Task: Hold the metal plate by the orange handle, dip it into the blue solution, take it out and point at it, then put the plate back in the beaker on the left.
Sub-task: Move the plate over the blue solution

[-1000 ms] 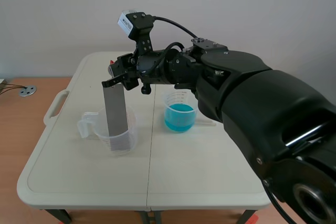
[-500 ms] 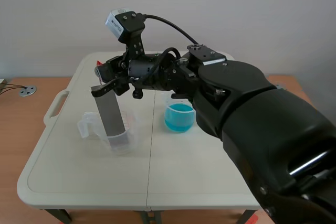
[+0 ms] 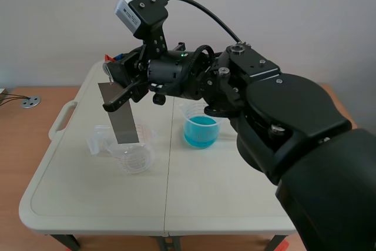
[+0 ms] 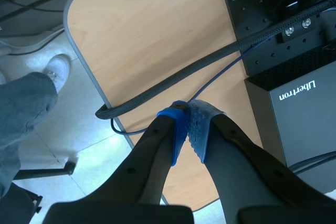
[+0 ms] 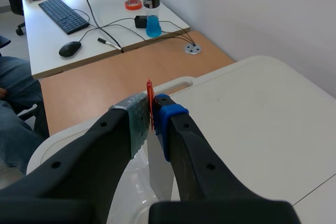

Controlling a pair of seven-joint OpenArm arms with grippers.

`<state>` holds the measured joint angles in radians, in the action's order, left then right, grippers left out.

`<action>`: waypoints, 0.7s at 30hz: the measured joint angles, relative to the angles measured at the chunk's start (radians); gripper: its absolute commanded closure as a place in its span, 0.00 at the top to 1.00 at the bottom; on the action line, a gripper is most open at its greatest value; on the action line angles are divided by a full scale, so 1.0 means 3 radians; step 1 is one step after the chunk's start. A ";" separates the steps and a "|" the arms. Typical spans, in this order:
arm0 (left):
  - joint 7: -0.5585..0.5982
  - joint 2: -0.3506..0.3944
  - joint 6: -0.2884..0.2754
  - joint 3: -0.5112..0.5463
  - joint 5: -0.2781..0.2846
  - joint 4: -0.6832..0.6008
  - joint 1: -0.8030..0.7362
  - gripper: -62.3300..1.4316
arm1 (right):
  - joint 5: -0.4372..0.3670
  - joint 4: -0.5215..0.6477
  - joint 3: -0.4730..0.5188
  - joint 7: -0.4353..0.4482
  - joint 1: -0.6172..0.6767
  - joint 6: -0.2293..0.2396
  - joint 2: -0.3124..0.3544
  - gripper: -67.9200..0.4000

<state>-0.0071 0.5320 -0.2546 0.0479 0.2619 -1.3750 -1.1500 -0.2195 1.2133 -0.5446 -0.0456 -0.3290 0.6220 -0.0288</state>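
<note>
My right gripper [image 3: 117, 73] is shut on the orange handle [image 3: 108, 58] of the grey metal plate [image 3: 120, 116]. The plate hangs tilted over the clear left beaker [image 3: 132, 156], its lower edge about level with the rim. The beaker of blue solution [image 3: 201, 129] stands to the right, apart from the plate. In the right wrist view the orange handle [image 5: 150, 103] is pinched between the pads of the right gripper [image 5: 153, 118], and the plate [image 5: 160, 174] drops toward the beaker [image 5: 128, 184]. My left gripper [image 4: 188, 129] is shut on nothing, off the table.
The white folding table [image 3: 223, 198] has a carry handle [image 3: 63, 119] at its left edge. Under the left gripper lie a wooden desk [image 4: 157, 35], cables [image 4: 173, 80] and a black box [image 4: 299, 108]. A person's leg and shoe [image 4: 31, 98] are on the floor.
The right gripper has lifted the plate up out of the left beaker and shifted it a little left; its lower edge was deep in the beaker a second ago.
</note>
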 measured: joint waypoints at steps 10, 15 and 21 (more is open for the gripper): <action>0.0000 0.0000 0.0000 0.0000 0.0001 0.0000 0.0000 0.04 | 0.0191 0.0568 0.0000 -0.0056 0.0271 0.0000 0.0108 0.03; 0.0000 0.0000 0.0000 0.0000 0.0000 0.0000 0.0000 0.04 | 0.0259 0.0797 0.0024 -0.0066 0.0346 0.0001 0.0116 0.03; 0.0000 0.0000 0.0000 0.0000 0.0000 0.0000 0.0000 0.04 | 0.0259 0.0961 0.0173 -0.0090 0.0398 0.0001 0.0137 0.03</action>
<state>-0.0071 0.5320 -0.2546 0.0479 0.2619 -1.3750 -1.1500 -0.1417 1.5017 -0.4927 -0.0727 -0.2096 0.6224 0.0124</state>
